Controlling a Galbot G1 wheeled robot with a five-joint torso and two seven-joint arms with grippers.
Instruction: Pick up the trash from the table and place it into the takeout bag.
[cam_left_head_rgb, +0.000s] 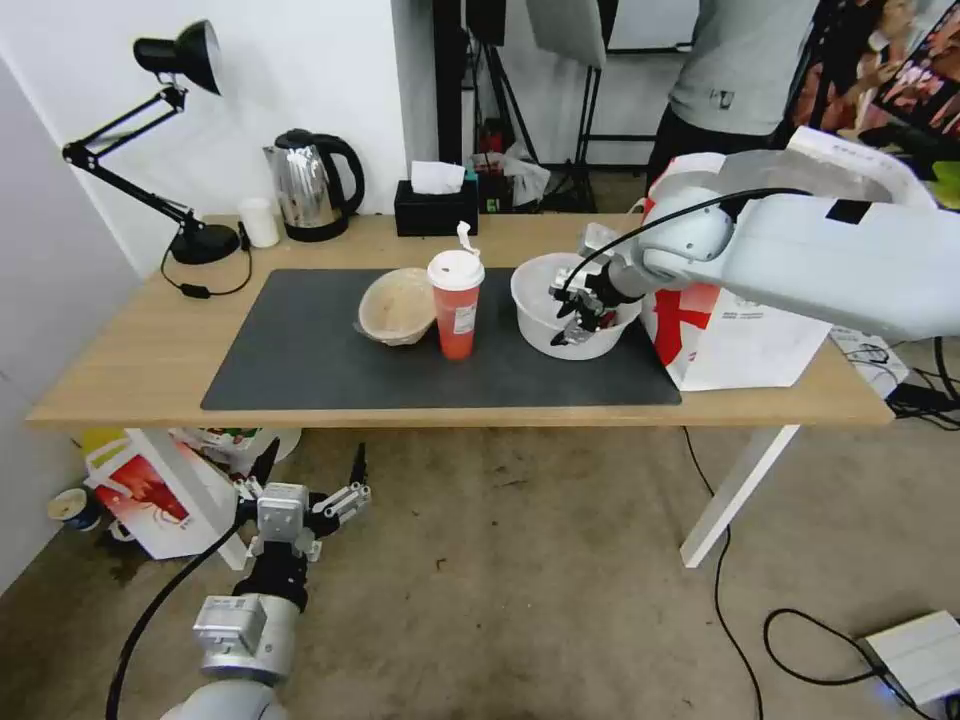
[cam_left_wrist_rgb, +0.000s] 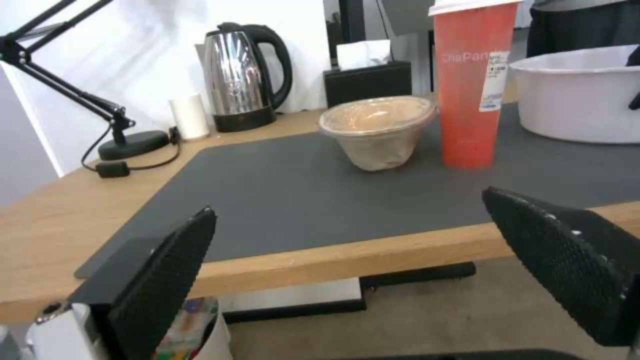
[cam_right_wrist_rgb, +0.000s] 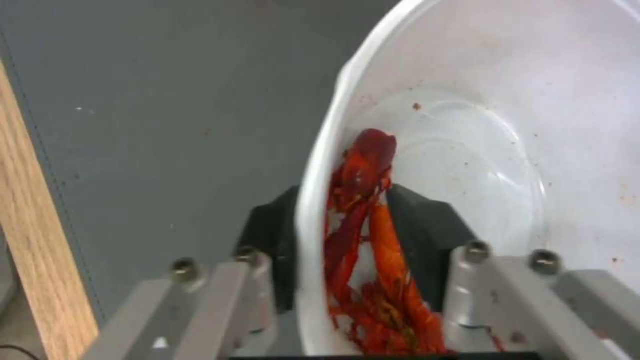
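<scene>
Right gripper (cam_right_wrist_rgb: 343, 235) jaws straddle white bowl (cam_left_head_rgb: 545, 290) rim on the worktop (cam_left_head_rgb: 130, 350) mat, red scraps (cam_right_wrist_rgb: 373, 260) between them. Left gripper (cam_left_head_rgb: 312, 470) parked below, jaws spread.

Glossy plastic bowl (cam_right_wrist_rgb: 507, 125), matt mat (cam_right_wrist_rgb: 167, 100)

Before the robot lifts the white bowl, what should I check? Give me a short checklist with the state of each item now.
1. Right gripper straddles the white bowl wall, one finger inside, one outside: ok.
2. Grip fully closed on the wall: not yet.
3. Red scraps lie between the fingers, so the grip may slip: not ok.
4. Takeout bag stands upright beside the bowl: ok.
5. Bag mouth open: cannot tell, the right arm covers it.
6. Left gripper open, parked below the table edge, away from the red cup: ok.
</scene>
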